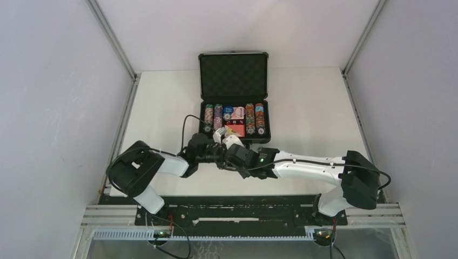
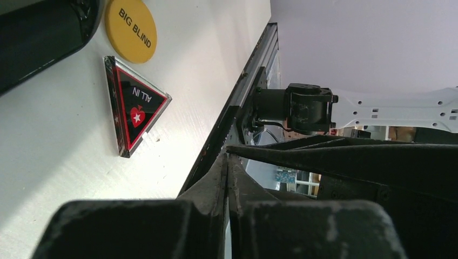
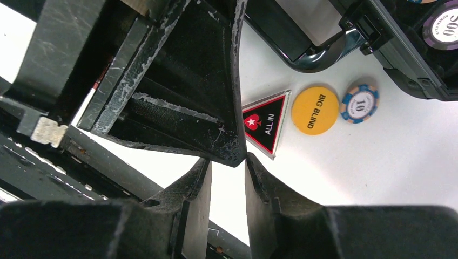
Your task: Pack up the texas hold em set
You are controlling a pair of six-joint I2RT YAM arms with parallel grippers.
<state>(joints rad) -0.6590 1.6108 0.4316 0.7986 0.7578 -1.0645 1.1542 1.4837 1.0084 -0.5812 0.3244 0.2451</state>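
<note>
We saw the white counter (image 1: 324, 108) with the black case (image 1: 233, 75) at its far side, its lid standing up so things could go in. Rows of chips (image 1: 208, 116) and red card boxes (image 1: 237, 113) sat in its slots. Both arms met just in front of the case, we think because three small pieces lay there, not yet packed. The left claw (image 2: 227, 164) was pressed together, and we saw nothing in it. The right claw (image 3: 227, 178) had a small gap and held nothing. Near the case handle (image 3: 318, 54) lay the ALL IN triangle (image 3: 265, 123), then the yellow BIG BLIND button (image 3: 315, 110), then one loose chip (image 3: 359, 102).
</note>
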